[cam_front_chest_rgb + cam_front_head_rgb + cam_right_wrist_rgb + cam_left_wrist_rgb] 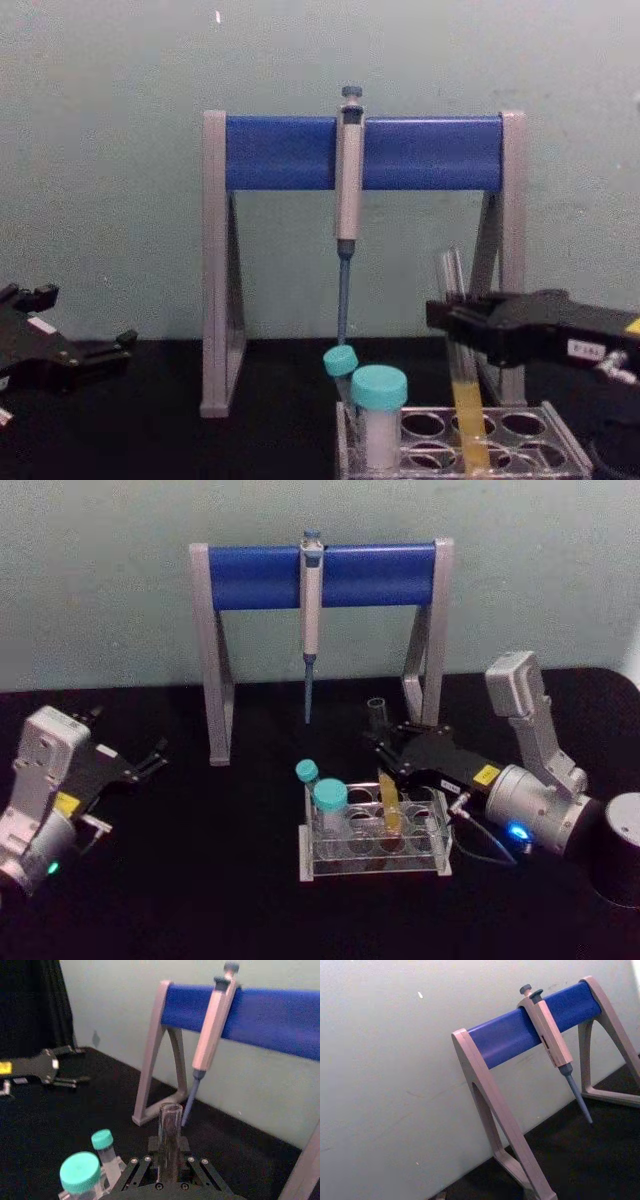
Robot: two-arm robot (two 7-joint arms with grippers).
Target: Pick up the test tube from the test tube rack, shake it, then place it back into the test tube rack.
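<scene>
One yellow label on right hand

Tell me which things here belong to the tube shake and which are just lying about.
In the job:
test tube, tilted, its foot in the rack
rack
right gripper, shut on the test tube

Lying about:
pipette
stand
wide-cap tube and thin-cap tube, both in the rack
left gripper, parked open at the left

Middle of test tube hidden by right gripper, test tube rack base cut off below
</scene>
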